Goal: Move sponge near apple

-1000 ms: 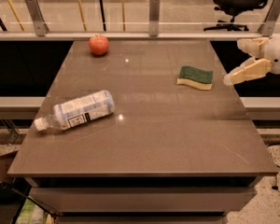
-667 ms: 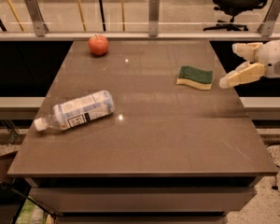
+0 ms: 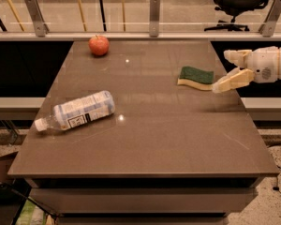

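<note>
The sponge, dark green on top with a pale yellow layer beneath, lies flat on the right side of the brown table. The red apple stands near the table's far left edge. My gripper comes in from the right edge of the view, just right of the sponge and a little above the table. Its two pale fingers are spread apart, the nearer fingertip almost at the sponge's right end. It holds nothing.
A clear plastic water bottle with a white label lies on its side at the left of the table. A glass railing with metal posts runs behind the table. An office chair stands at the back right.
My gripper has moved left, closer to the sponge's right end. The sponge, apple and bottle have not moved.
</note>
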Action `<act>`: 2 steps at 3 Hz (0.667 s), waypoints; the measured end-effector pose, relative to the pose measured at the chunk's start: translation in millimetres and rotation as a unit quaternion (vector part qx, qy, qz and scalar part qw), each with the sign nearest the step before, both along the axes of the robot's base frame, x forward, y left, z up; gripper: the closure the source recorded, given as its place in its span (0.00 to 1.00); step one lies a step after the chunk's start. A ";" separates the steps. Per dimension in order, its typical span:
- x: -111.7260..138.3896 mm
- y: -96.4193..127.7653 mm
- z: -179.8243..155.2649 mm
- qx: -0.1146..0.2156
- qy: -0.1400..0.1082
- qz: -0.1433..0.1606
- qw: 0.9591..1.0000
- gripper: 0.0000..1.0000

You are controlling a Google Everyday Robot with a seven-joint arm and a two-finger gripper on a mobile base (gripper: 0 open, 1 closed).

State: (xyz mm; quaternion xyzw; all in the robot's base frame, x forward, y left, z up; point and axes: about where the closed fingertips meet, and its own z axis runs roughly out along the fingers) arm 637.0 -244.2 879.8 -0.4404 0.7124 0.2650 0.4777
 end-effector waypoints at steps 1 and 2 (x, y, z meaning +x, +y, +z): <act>9.3 4.4 -12.9 0.003 0.007 0.009 1.000 0.00; 19.4 11.9 -26.5 0.011 0.016 0.024 1.000 0.00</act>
